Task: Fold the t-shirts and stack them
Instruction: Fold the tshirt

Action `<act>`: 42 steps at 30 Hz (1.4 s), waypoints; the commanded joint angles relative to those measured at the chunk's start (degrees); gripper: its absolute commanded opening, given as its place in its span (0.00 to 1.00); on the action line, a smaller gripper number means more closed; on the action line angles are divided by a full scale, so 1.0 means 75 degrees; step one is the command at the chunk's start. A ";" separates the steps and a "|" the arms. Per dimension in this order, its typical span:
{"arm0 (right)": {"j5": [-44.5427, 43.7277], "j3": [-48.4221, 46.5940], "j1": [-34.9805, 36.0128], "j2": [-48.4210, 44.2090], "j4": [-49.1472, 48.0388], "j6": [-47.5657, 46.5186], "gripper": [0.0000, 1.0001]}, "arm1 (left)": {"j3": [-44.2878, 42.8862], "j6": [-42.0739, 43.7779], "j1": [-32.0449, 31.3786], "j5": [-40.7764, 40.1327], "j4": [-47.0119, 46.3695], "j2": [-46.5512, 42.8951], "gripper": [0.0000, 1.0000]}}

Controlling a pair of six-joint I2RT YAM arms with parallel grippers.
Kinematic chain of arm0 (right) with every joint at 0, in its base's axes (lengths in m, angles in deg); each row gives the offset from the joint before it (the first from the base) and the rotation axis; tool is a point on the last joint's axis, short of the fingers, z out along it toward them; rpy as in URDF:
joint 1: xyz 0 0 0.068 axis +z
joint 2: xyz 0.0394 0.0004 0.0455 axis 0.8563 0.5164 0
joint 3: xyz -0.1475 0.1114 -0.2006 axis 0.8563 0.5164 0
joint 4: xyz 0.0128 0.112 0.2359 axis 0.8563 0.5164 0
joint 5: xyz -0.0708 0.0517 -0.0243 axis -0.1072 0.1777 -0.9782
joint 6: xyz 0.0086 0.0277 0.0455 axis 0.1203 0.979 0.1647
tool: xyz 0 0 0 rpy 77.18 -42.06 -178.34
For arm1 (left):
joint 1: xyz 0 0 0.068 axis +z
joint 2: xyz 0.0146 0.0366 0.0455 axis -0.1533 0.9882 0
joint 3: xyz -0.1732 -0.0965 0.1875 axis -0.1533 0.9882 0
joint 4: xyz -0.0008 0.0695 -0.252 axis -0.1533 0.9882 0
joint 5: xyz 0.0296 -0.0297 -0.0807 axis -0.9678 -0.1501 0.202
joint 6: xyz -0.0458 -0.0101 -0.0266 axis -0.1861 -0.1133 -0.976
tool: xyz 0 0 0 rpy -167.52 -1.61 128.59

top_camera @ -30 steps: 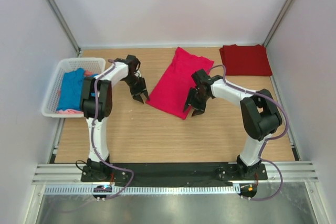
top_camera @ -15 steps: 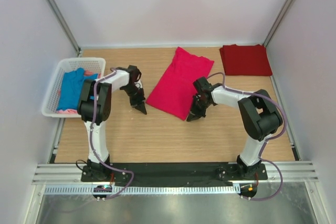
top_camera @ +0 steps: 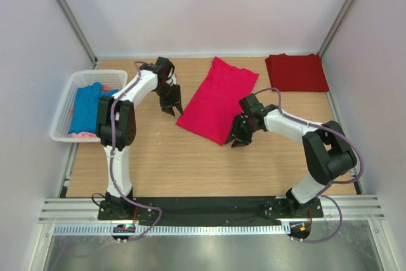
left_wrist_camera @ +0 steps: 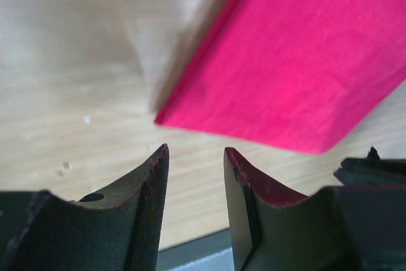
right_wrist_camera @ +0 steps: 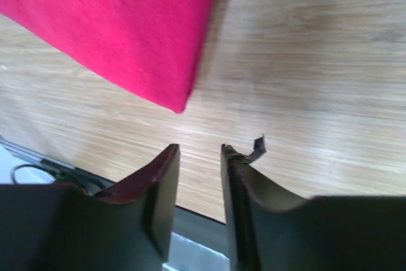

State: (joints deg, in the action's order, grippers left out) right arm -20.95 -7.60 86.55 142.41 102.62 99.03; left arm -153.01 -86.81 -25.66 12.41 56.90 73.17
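Wrist views: left gripper [left_wrist_camera: 195, 152], right gripper [right_wrist_camera: 200, 148] gaped empty; pinching one layer of the bright pinkish-red cloth t-shirt [left_wrist_camera: 298, 61] risked unfolding it.

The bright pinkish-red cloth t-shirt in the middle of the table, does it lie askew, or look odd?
Yes. The folded bright pinkish-red cloth t-shirt lies diagonally on the wooden table, while the folded dark red t-shirt in the far right corner sits square to the edges.

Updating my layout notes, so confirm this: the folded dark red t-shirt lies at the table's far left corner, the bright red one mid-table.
Wrong corner. The dark red t-shirt lies folded at the far right corner, as the top external view shows; the bright red t-shirt is mid-table.
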 commanded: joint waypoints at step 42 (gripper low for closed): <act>-0.0107 0.1254 0.0088 -0.1083 0.1003 -0.0582 0.07 | 0.3814 -0.1233 -0.0661 0.0614 -0.0562 -0.1712 0.22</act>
State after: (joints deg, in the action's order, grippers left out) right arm -21.47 0.67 87.29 138.01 104.06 97.54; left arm -125.62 -93.01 -31.28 17.67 52.01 65.35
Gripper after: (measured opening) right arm 0.055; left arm 0.198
